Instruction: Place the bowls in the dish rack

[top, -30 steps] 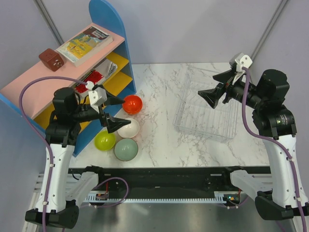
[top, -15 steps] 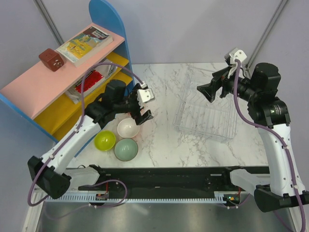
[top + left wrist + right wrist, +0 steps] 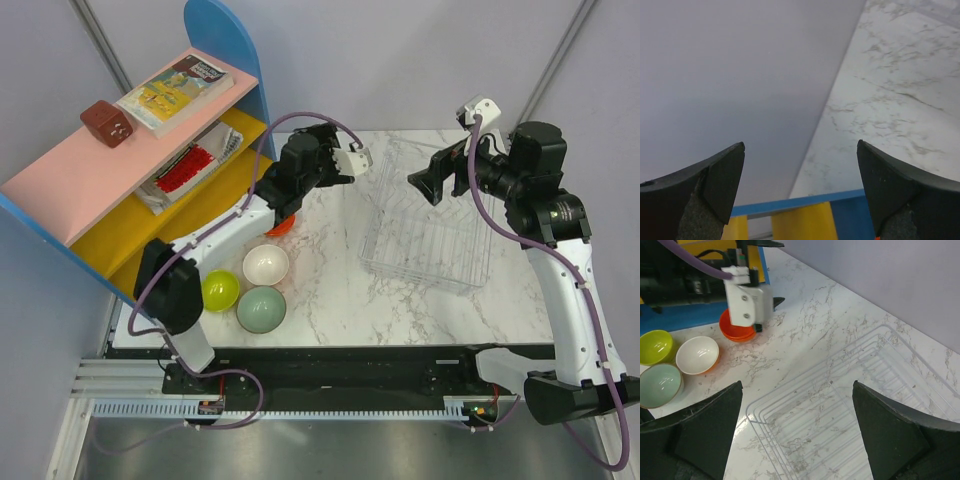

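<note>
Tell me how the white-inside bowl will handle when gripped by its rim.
The white-inside bowl looks glossy, so it may slip when gripped. Small and thin-rimmed, it is probably light and stiff. Being round, it might spin or slide if pushed.

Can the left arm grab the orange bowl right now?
Probably, but not straight away. The left pincer is open, but it points out past the orange bowl, which lies under the arm, so it would need to pull back and tip down.
</note>
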{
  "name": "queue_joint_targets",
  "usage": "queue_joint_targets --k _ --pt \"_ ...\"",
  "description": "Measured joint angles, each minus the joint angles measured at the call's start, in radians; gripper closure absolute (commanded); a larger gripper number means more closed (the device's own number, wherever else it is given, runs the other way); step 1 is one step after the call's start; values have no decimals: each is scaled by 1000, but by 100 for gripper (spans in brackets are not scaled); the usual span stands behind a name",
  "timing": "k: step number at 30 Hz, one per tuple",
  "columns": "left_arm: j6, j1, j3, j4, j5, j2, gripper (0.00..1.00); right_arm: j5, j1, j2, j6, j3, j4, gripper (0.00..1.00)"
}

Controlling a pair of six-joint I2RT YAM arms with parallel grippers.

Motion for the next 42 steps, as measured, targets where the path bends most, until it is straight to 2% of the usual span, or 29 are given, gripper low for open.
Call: queue_joint_targets --k 7,13,19,24,34,42 --pt "398 -4 10 414 -183 253 0 0 -3 0 -4 0 0 2" --pt "597 29 116 505 -222 426 0 0 -3 -6 -6 -1 0 2" --pt "686 117 163 552 -243 443 0 8 -3 -43 -14 -15 -1 2" --pt "700 192 114 560 -261 415 0 8 -3 -46 -16 -15 0 2" --pt "698 222 85 548 -220 369 0 7 -8 -44 -14 -16 0 2" --pt "695 266 232 506 -182 435 0 7 -9 -45 -15 -21 0 2"
